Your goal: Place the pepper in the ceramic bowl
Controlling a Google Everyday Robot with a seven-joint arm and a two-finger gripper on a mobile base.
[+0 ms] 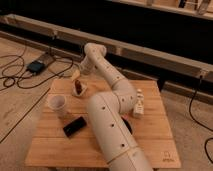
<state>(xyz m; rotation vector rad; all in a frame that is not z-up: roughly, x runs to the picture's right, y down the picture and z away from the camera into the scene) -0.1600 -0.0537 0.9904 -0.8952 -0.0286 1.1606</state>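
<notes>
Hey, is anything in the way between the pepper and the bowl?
Only the robot's own arm, lying between the pepper at the gripper, far left, and the ceramic bowl, which peeks out right of it.

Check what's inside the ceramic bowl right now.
Cannot tell: the arm covers the ceramic bowl, leaving only a dark sliver of rim at its right. The tool is over the far-left corner of the table, with something dark red at it, possibly the pepper.
</notes>
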